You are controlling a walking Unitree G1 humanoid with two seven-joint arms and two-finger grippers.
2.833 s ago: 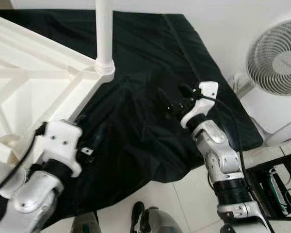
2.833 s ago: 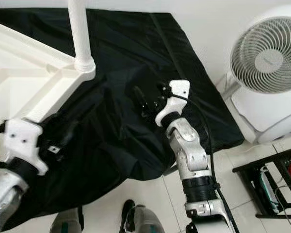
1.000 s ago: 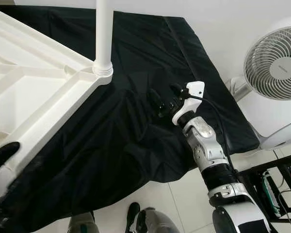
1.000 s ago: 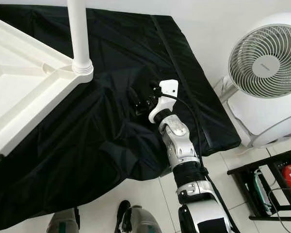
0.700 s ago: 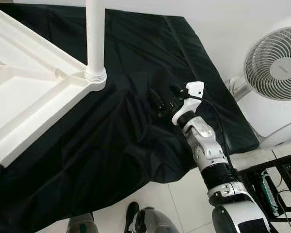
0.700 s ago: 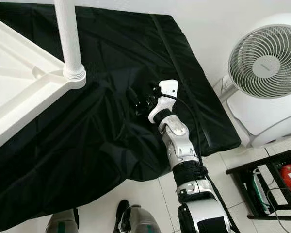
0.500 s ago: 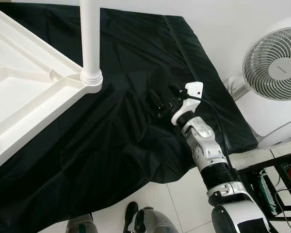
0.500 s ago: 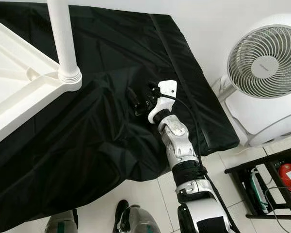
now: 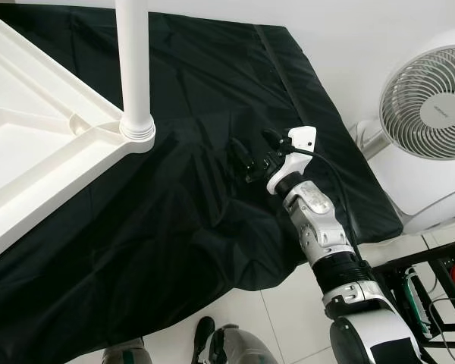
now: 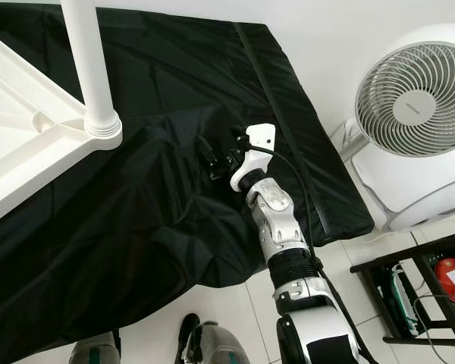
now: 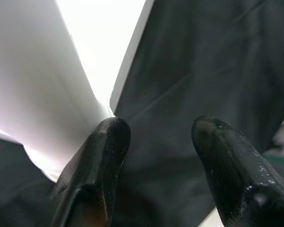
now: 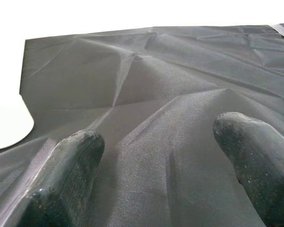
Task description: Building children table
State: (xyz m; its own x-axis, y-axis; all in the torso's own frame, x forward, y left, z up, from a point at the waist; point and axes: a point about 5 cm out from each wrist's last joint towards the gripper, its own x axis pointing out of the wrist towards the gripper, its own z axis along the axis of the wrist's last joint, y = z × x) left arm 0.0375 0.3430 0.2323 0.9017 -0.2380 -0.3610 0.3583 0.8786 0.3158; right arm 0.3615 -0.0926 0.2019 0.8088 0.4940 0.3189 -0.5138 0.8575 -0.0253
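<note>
A white plastic tabletop (image 9: 38,163) lies upside down on the black cloth (image 9: 174,227) at the left. One white leg (image 9: 134,61) stands upright in its corner socket (image 9: 138,130). My right gripper (image 9: 250,155) hovers open just above the cloth, to the right of that corner, holding nothing. In the right wrist view its fingers (image 12: 68,165) spread over wrinkled cloth. My left gripper (image 11: 161,137) is open beside the tabletop's white edge (image 11: 128,61), with one finger (image 11: 104,146) close to it and nothing between.
A white fan (image 9: 432,114) stands on the floor at the right, past the cloth's edge. A black wire rack (image 9: 432,288) sits at the lower right. White floor tiles (image 9: 280,318) and a dark shoe (image 9: 205,337) lie below the cloth's hanging front edge.
The tabletop with its leg has shifted left in the picture. My left arm, over the tabletop's near edge earlier, has dropped out of the eye views. The right gripper stays open over the cloth.
</note>
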